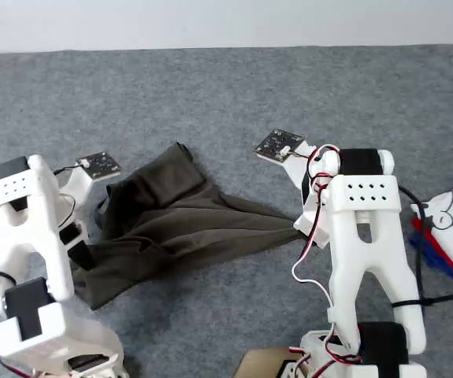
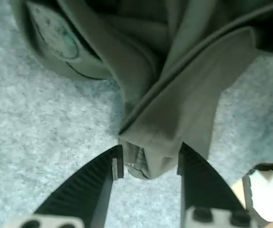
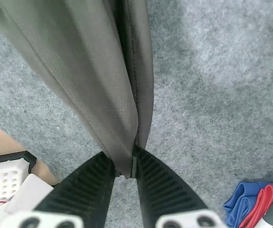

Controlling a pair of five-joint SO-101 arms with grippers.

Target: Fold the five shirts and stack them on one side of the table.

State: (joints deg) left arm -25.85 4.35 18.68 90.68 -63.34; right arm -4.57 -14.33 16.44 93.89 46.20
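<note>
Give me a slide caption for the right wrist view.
Right gripper pinching a folded edge of the olive shirt above the grey table.

Two robot arms are shown in white plastic shells, the left arm and the right arm, with black motor blocks set at the joints. Rows of small holes are seen on the upper links. Red, white and black wires are looped along the right arm. Ribbed black fingers are fitted to the left gripper and the right gripper.
</note>
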